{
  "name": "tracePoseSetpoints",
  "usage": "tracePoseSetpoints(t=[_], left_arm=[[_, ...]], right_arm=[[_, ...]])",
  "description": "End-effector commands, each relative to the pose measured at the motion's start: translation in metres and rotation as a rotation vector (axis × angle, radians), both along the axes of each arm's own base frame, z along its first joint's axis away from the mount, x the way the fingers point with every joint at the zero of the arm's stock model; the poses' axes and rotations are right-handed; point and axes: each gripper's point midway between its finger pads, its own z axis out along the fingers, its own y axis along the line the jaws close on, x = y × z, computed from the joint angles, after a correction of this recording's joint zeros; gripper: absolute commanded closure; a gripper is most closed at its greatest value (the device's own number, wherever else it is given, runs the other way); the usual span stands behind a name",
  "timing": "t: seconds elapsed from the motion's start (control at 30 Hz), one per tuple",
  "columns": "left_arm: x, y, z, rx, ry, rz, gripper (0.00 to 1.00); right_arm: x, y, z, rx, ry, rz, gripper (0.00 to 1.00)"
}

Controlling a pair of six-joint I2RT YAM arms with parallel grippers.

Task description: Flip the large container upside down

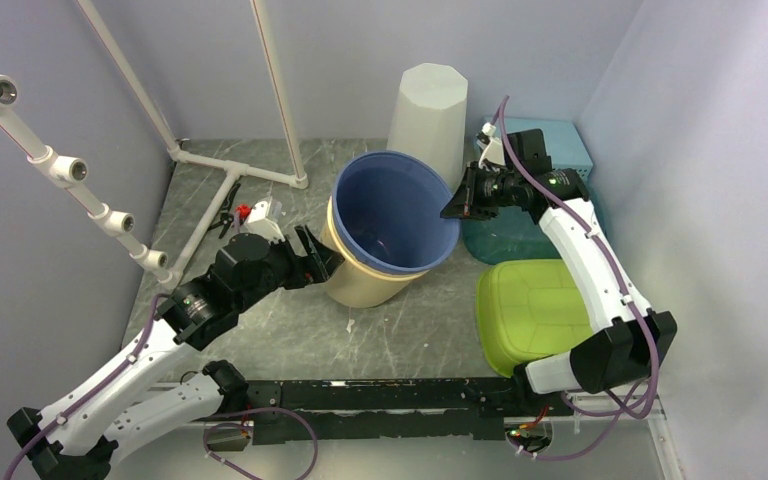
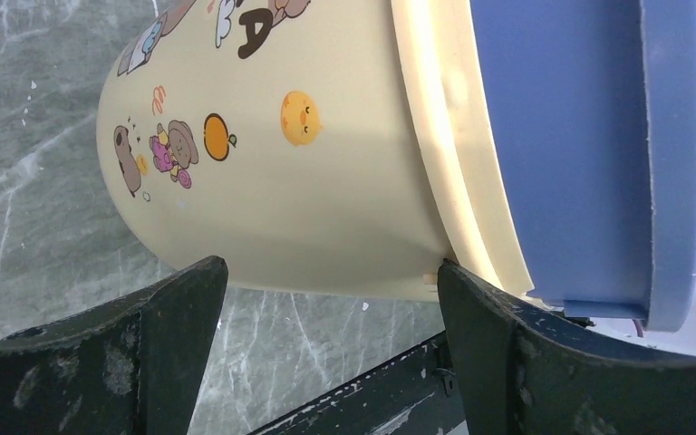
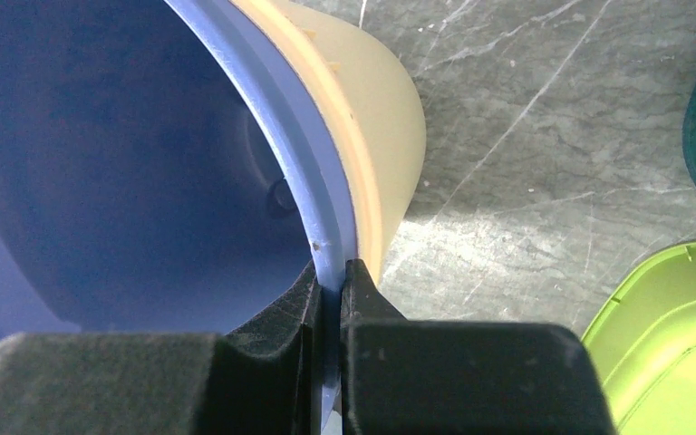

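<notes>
Inspection of my own two pincers and the work piece.

1. Work piece: the large blue container [image 1: 392,208] sits nested inside a cream tub [image 1: 362,285]. The pair stands near the middle of the counter [image 1: 290,335], mouth facing up and leaning, not inverted. The blue rim overhangs the cream rim all round. Cartoon stickers [image 2: 168,149] show on the cream wall.

2. My right pincer [image 3: 331,283]: clenched on the blue container's rim at its right-hand side. One finger is inside the rim and the other is outside, against the cream tub's lip. The fingers are pressed close with only the rim wall between them.

3. My left pincer [image 2: 326,272]: released, jaws spread wide, grasping nothing. It is level with the cream tub's left wall, with one fingertip below the body and the other by the cream lip. Whether either fingertip touches the tub, I cannot tell.

4. Surroundings: a tall white bin [image 1: 430,105] stands just behind the pair. A teal tub [image 1: 505,243] is just to its right, under my right arm. A lime-green lidded box [image 1: 530,312] is nearer the front, and a pale blue box [image 1: 563,140] is in the back right corner. A white pipe frame [image 1: 232,168] is at the back left
</notes>
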Motion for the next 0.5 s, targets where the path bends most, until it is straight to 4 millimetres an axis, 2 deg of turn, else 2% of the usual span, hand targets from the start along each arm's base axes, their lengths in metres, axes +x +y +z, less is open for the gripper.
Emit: tracePoseSetpoints(t=[0.0,0.2,0.3,0.47], left_arm=[[0.004,-0.012,0.050,-0.142,-0.137,-0.028,0.08],[0.003,-0.001,0.048,-0.136,-0.130,0.016,0.09],[0.004,0.006,0.041,-0.113,-0.088,0.060,0.09],[0.005,0.002,0.035,-0.098,-0.074,0.045,0.08]], right_arm=[[0.001,0.019,0.025,0.092,-0.046,0.042,1.00],[0.003,0.020,0.025,0.101,-0.047,0.038,1.00],[0.005,0.019,0.024,0.090,-0.049,0.028,1.00],[0.002,0.023,0.030,0.118,-0.059,0.053,1.00]])
